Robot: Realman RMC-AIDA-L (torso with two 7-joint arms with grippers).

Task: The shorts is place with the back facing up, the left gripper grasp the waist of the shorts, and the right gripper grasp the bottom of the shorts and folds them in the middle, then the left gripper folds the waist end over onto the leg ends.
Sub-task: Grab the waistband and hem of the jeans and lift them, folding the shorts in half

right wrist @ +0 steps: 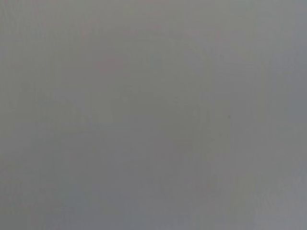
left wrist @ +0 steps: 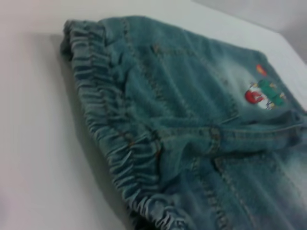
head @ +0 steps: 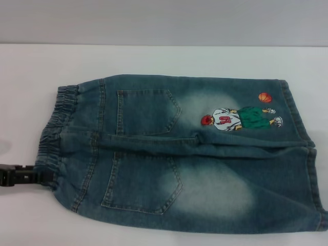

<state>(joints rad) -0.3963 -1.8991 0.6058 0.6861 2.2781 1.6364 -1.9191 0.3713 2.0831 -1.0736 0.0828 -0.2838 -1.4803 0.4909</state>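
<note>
The denim shorts [head: 179, 154] lie flat on the white table [head: 154, 59], back side up, both patch pockets showing. Their ruffled elastic waist [head: 54, 128] points left. The bottom of the shorts [head: 307, 148] with its straight hems points right, beside the embroidered basketball player [head: 241, 118]. My left gripper [head: 38, 175], a black claw, comes in from the left edge and meets the near corner of the waist. The left wrist view shows the shorts [left wrist: 192, 120] and the gathered waist [left wrist: 110, 129] close up, without fingers. My right gripper is out of view; its wrist view is plain grey.
Bare white table surrounds the shorts on the far side and the left. The near hem corner [head: 322, 220] reaches the right edge of the head view. A grey wall [head: 164, 20] rises behind the table.
</note>
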